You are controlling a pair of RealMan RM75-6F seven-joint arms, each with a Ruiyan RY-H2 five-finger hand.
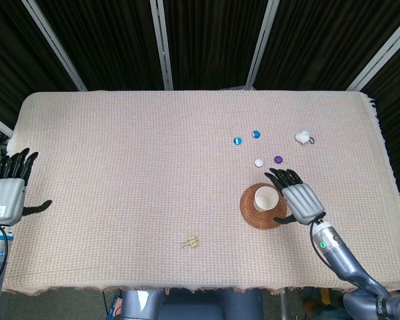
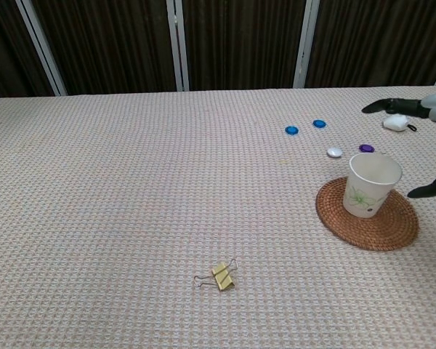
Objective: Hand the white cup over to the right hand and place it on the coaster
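The white cup point(image 2: 373, 185) stands upright on the coaster point(image 2: 368, 217), toward the worktop's point(image 1: 120, 173) right edge. The right hand point(image 1: 299, 198) is released, fingers spread just beside the cup. The left hand point(image 1: 7, 192) hangs empty, fingers apart, off the left edge.

Right robot hand point(image 1: 300, 200) fingers spread, holding nothing, left robot hand point(image 1: 7, 190) spread, idle

You're in a lab-type test rig, not a home. Beige woven tablecloth point(image 1: 120, 173) covers the bench, w/ black pleated curtains point(image 2: 240, 43) & grey metal frame bars point(image 1: 161, 43) behind.
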